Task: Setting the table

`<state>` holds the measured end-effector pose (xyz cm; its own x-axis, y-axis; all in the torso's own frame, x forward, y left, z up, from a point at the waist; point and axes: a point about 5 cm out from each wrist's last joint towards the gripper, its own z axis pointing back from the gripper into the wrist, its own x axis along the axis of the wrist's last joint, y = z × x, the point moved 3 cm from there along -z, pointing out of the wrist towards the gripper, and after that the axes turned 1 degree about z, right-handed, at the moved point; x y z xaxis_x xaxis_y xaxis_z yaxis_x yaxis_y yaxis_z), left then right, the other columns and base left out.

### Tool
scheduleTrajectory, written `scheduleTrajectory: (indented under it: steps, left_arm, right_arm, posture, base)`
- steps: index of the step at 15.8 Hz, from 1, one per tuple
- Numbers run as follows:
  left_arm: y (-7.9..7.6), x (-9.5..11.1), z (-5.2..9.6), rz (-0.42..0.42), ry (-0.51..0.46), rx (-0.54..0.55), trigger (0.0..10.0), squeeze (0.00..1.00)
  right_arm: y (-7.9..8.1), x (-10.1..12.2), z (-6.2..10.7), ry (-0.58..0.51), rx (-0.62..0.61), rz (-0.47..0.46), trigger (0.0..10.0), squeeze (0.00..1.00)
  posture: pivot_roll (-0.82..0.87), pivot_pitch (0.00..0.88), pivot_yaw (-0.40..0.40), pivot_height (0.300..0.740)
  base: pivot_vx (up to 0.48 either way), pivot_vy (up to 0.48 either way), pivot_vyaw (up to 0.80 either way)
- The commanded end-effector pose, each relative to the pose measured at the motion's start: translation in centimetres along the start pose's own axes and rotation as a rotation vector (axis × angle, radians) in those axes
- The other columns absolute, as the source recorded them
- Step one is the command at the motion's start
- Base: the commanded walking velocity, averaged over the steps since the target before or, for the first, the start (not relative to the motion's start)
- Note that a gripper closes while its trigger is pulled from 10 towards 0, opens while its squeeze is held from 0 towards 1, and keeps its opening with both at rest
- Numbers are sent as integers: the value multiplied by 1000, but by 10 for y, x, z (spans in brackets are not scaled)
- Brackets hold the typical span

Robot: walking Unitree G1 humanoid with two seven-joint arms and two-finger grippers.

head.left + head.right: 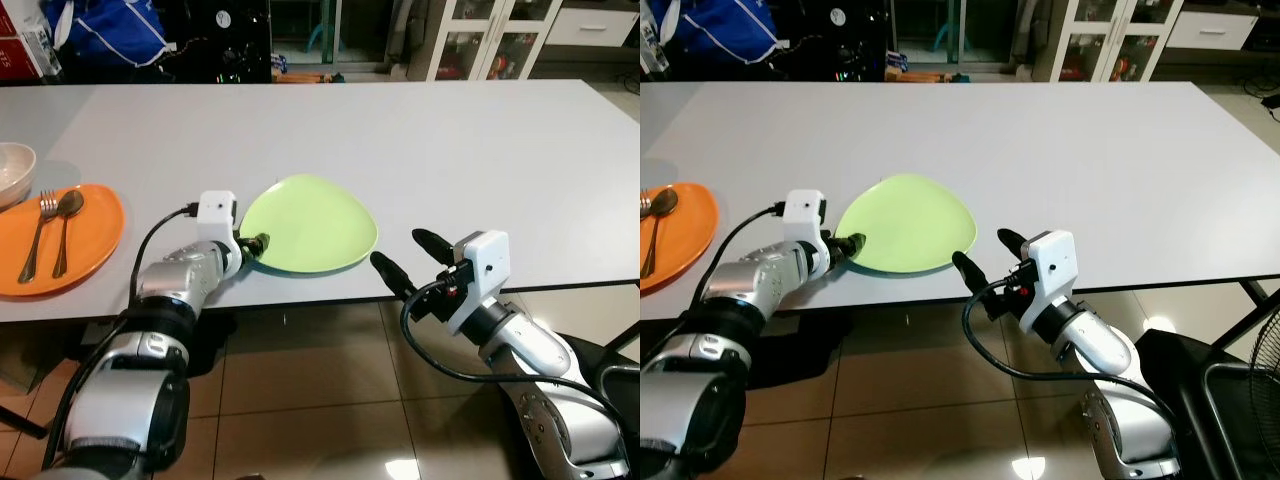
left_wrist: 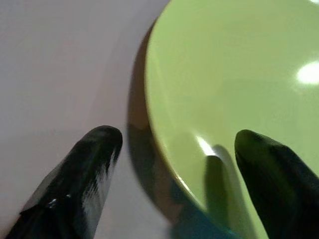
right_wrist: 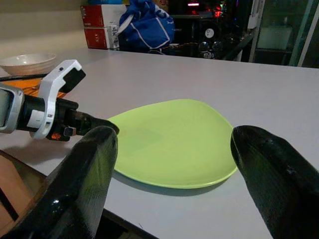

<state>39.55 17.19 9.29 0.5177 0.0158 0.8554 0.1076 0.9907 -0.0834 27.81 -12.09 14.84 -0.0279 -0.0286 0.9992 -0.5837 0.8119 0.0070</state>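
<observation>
The green plate lies flat near the table's front edge, its narrower end pointing away from the robot. The left gripper straddles its near-left rim, fingers parted. The right gripper hovers open off the edge.

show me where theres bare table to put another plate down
Free: the table right of the green plate and the whole far half behind it. Crowded: the left end, with the orange plate, fork, spoon and bowl. The left tool straddles the green plate's near rim.
</observation>
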Motion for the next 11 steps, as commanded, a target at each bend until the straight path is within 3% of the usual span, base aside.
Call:
scheduleTrajectory:
  steps: [1, 2, 3, 4, 6, 7, 9, 10, 11]
  left_arm:
    - [3, 5, 3, -63, -26, 47, 10000, 1000]
    - [6, 11, 6, -74, -61, 80, 10000, 380]
    - [8, 21, 12, -68, -127, 108, 10000, 0]
    - [7, 30, 18, -52, -194, 117, 10000, 0]
    - [-7, 55, 37, 106, -392, 12, 10000, 0]
    - [-9, 65, 46, 106, -467, -6, 10000, 0]
    - [-4, 88, 80, -101, -659, 88, 10000, 0]
    - [-6, 94, 92, -155, -729, 118, 10000, 0]
    - [-22, 98, 112, -280, -811, 116, 10000, 0]
  right_arm:
    - [-3, 1, 0, -10, -2, -1, 10000, 0]
    - [-3, 2, 0, -15, -4, -6, 10000, 0]
    - [-4, 3, 0, -24, -9, -19, 10000, 0]
    - [-4, 3, 0, -33, -15, -37, 10000, 0]
    - [-10, 6, 0, -60, -54, -82, 10000, 0]
    - [-13, 9, -1, -78, -77, -87, 10000, 0]
    - [-41, 20, -1, -132, -272, -102, 10000, 0]
    - [-44, 24, -1, -142, -287, -100, 10000, 0]
    - [-42, 34, -3, -173, -276, -83, 10000, 0]
  posture:
    - [-55, 0, 2, 740]
    - [-54, 0, 4, 740]
    - [-51, 0, 3, 740]
    - [-51, 0, 2, 740]
    - [-47, 0, 0, 740]
    - [-47, 0, -1, 740]
    - [-50, 0, -2, 740]
    - [-48, 0, -4, 740]
    - [-34, 0, -16, 740]
  base:
    - [0, 0, 0]
    - [0, 0, 0]
    - [0, 0, 0]
    - [0, 0, 0]
    - [0, 0, 0]
    - [0, 0, 0]
    - [0, 0, 0]
    - [0, 0, 0]
    - [0, 0, 800]
